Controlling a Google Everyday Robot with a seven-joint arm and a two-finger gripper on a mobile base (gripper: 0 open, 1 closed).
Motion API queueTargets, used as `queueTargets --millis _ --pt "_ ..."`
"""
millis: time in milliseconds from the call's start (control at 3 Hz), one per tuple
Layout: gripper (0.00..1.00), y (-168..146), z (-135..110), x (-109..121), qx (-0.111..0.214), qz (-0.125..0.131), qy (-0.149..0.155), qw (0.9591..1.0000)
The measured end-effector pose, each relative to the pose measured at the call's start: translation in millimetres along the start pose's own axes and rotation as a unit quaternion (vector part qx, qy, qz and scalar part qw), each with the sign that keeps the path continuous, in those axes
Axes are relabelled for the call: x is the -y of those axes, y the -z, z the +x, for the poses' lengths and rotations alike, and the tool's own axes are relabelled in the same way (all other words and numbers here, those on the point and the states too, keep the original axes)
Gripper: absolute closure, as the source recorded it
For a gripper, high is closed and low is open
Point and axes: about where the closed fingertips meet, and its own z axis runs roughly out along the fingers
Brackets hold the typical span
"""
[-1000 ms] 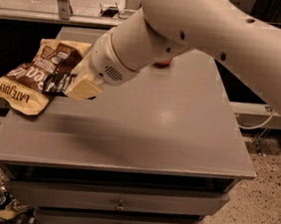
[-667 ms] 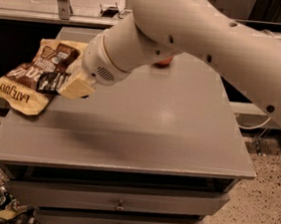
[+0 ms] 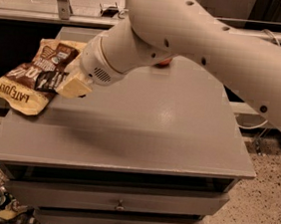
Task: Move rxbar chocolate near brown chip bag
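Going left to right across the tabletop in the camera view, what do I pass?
chip bag → gripper → apple, mostly hidden. The rxbar overlaps the bag's right part, so it is left out.

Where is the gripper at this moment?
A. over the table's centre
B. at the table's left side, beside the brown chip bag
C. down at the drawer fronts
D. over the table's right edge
B: the gripper is at the left side of the table, next to the brown chip bag, with a small black bar, apparently the rxbar chocolate, at its tip.
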Motion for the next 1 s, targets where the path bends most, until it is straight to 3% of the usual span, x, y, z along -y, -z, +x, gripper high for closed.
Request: queueTargets --millis 667,1000 --pt "0.12 0.5 -3.5 -2.7 0.000 0.000 0.004 1.0000" --pt "0.00 0.7 -5.1 -4.0 0.000 0.000 0.006 1.0000"
